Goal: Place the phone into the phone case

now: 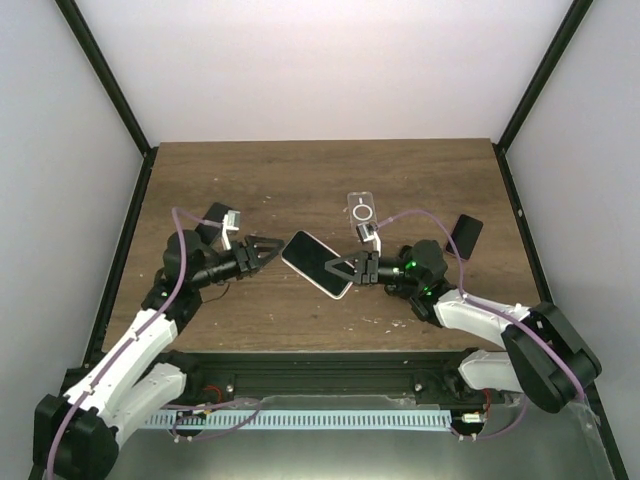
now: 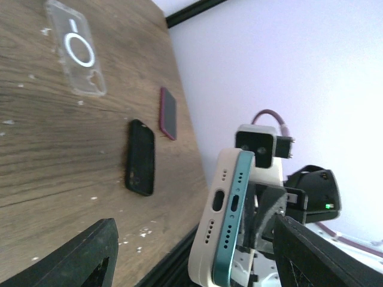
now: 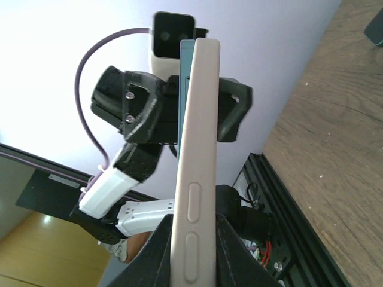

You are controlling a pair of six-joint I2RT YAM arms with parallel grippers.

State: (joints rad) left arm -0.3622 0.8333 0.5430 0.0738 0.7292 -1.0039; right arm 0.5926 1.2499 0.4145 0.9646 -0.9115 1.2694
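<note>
A teal phone [image 2: 239, 221] lies against a cream phone case [image 2: 212, 227], and the pair is held in the air over the table's middle [image 1: 316, 263]. At the end facing the left wrist camera, the phone's port edge shows beside the case's cut-out wall, not inside it. My right gripper [image 3: 196, 230] is shut on the case's side [image 3: 197, 149], by its buttons; it comes in from the right [image 1: 345, 270]. My left gripper [image 1: 268, 251] is open. Its fingers [image 2: 84, 257] stand wide on either side of the phone's end without touching it.
A clear case with a white ring [image 1: 361, 210] lies flat at the back of the table, also in the left wrist view [image 2: 76, 54]. A black case [image 2: 140, 156] and a dark red flat item [image 2: 168, 112] lie to the right. A dark item [image 1: 465, 236] sits by the right edge.
</note>
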